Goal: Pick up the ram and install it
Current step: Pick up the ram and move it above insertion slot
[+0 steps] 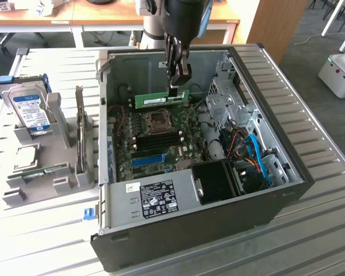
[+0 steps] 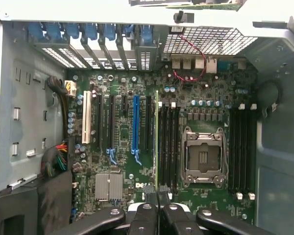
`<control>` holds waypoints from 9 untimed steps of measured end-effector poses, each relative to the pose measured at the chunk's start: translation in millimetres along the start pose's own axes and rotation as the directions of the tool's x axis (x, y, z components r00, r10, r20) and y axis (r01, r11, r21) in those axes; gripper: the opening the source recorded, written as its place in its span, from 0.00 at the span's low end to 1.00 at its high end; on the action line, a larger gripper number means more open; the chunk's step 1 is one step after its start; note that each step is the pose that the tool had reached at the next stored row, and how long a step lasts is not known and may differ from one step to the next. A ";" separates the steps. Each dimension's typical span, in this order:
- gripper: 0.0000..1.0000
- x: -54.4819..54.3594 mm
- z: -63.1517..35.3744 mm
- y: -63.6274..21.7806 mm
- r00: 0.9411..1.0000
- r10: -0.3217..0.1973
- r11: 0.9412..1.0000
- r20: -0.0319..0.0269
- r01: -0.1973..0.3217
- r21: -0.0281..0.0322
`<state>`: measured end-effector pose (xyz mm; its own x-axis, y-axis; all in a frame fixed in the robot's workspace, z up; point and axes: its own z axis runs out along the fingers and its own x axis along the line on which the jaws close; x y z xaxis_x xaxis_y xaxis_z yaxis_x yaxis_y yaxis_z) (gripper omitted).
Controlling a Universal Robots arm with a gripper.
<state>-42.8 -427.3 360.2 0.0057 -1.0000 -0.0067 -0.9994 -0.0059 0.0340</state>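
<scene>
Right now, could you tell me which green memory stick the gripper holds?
The ram above the open case, pinched in the gripper; the other green stick lies in the grey tray outside it.

Room setting: a grey slatted metal worktable (image 1: 316, 172) spans the foreground. Beyond the worktable's far edge stand wooden-topped desks (image 1: 109, 16) on white legs. Past its far corner, toward the exterior view's right, a light wooden panel (image 1: 273, 23) rises from grey carpet (image 1: 307, 54), which bears a white wheeled unit (image 1: 338, 72)
</scene>
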 end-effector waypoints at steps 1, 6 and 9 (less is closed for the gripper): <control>0.12 0.0 0.0 0.0 1.000 0.000 1.000 0.000 0.000 0.000; 0.12 -2.8 0.4 0.0 1.000 0.000 1.000 0.000 0.000 0.000; 0.12 -4.8 0.8 -0.1 1.000 0.000 1.000 0.000 0.000 0.000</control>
<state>-42.8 -422.5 359.4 0.0052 -1.0000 -0.0069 -0.9994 -0.0055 0.0339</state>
